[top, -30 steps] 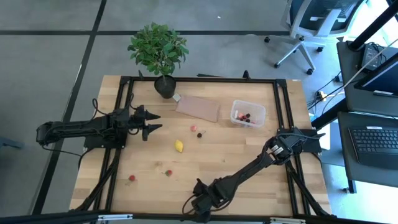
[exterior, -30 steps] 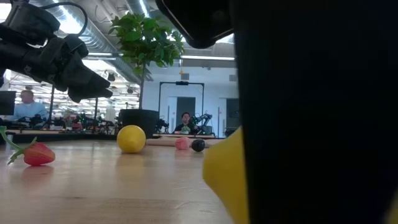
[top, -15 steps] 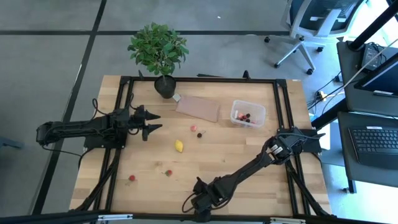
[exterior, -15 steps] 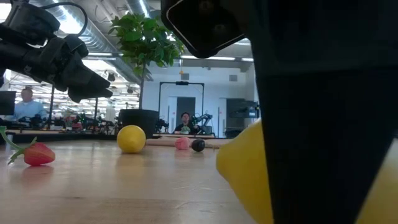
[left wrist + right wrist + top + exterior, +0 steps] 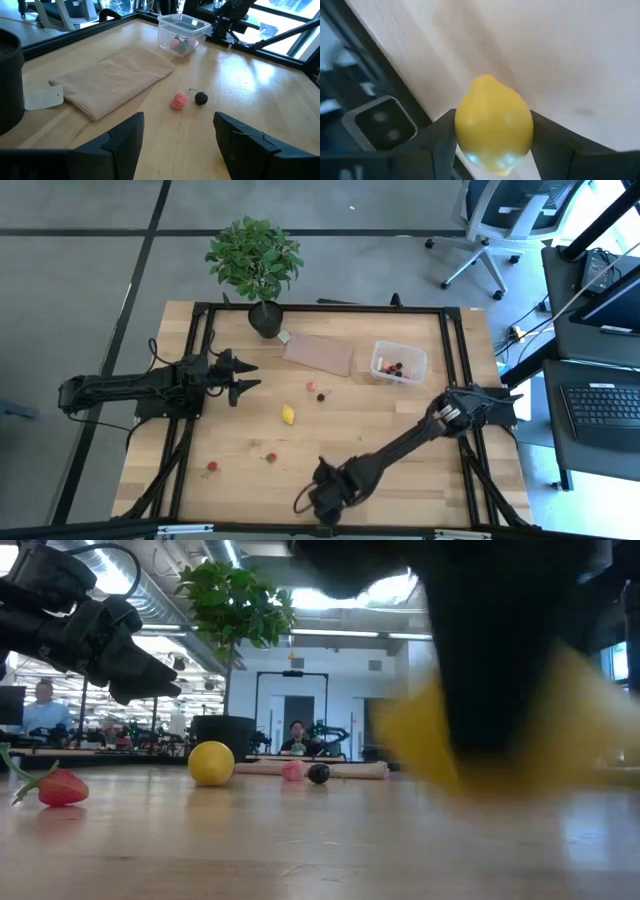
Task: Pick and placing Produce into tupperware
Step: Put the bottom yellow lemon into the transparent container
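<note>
My right gripper [image 5: 322, 498] hangs near the table's near edge, shut on a yellow lemon [image 5: 494, 131], which shows as a yellow blur [image 5: 425, 735] in the low view. A second lemon [image 5: 288, 415] lies mid-table, with a pink berry [image 5: 178, 100] and a dark cherry [image 5: 201, 98] beyond it. Two red strawberries [image 5: 270, 458] [image 5: 212, 466] lie nearer the front left. The clear tupperware [image 5: 399, 363] stands at the far right with a few berries inside. My left gripper [image 5: 245, 375] waits open at the left, above the table. My right gripper pinches the lemon by its two opposite sides [image 5: 462, 135] between its two fingers [image 5: 550, 145]. The fingers come from above, pointing steeply down. The lemon is lifted clear of the table, its pointed tip [image 5: 482, 80] toward the wood.
A potted plant [image 5: 254, 265] stands at the far edge and a flat brown sheet [image 5: 318, 353] lies next to it. Black frame rails [image 5: 445, 350] run along the table's sides. A small camera block [image 5: 380, 125] sits at the near edge by my right gripper.
My right gripper has risen with the lemon between its fingers; the lemon, low against the table a second ago, now hangs clear of it.
</note>
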Tool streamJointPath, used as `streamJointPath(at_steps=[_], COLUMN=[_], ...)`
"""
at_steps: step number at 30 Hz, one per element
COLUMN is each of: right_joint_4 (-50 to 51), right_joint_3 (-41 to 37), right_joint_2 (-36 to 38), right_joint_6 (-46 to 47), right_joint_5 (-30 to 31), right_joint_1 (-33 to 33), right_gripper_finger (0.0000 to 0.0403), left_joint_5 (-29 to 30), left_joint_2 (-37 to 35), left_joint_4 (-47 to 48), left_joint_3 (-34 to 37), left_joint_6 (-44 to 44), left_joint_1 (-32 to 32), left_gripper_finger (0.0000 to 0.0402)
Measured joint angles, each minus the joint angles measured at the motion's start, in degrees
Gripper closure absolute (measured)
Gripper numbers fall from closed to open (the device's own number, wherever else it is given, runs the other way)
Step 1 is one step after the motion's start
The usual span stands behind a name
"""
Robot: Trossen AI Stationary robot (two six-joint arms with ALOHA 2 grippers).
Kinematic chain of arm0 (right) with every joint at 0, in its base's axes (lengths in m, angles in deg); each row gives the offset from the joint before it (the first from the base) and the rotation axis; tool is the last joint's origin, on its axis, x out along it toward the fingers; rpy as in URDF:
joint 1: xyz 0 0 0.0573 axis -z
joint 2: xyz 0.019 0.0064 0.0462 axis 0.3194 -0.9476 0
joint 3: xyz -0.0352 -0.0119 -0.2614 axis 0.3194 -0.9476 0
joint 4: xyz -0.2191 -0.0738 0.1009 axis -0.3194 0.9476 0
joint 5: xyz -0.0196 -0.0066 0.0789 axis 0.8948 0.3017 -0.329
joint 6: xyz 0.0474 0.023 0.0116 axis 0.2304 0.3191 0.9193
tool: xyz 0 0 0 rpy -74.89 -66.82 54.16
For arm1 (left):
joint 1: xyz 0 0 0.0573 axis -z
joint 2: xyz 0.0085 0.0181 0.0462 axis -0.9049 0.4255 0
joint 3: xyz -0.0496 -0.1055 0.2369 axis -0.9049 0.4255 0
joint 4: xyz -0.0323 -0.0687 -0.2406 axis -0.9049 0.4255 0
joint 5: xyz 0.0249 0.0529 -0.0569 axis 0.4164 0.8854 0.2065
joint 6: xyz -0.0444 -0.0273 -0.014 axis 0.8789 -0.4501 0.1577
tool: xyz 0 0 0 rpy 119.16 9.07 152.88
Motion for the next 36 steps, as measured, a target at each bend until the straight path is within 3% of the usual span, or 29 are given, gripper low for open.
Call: streamJointPath(at_steps=[15,20,27,36], right_joint_4=[37.55,37.09,35.36,12.02], right_joint_3=[-0.18,-5.53,-24.36,-49.58], right_joint_2=[24.31,31.06,42.16,52.14], right_joint_6=[2.82,-1.81,-6.01,-10.00], right_joint_5=[20.31,21.24,21.08,19.82], right_joint_1=[11.65,18.68,29.02,41.28], right_gripper_finger=[0.0193,0.0192,0.0193,0.0193], left_joint_5=[-0.48,-0.85,-1.57,-1.33], left_joint_2=[0.00,0.00,0.00,-0.02], left_joint_4=[0.00,0.00,-0.07,-0.04], left_joint_3=[-0.01,-0.01,-0.01,0.01], left_joint_6=[0.46,0.60,4.92,4.90], left_joint_1=[0.00,0.00,0.00,0.00], left_gripper_finger=[0.0170,0.0170,0.0170,0.0170])
